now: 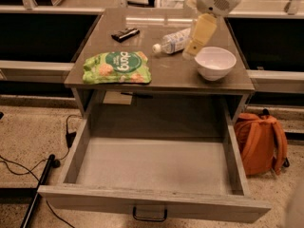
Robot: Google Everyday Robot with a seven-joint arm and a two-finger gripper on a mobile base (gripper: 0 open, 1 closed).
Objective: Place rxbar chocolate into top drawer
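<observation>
The gripper (192, 50) (apart or together, I cannot tell) hangs upper right beside the bottle (173, 42), presumably to reach the rxbar chocolate (125, 33) lying upper left; the top drawer (152, 167) stands open below to receive it.

Nothing here is properly readable, tbh. The green-and-white snack bag (117, 67) has white lettering in a dark green round badge, but I can't make out the word. Same for the pale marks on the small black wrapped bar (125, 33). The cream-coloured gripper (194, 44) hangs between the clear plastic bottle (173, 41) and the white bowl (215, 62).
</observation>
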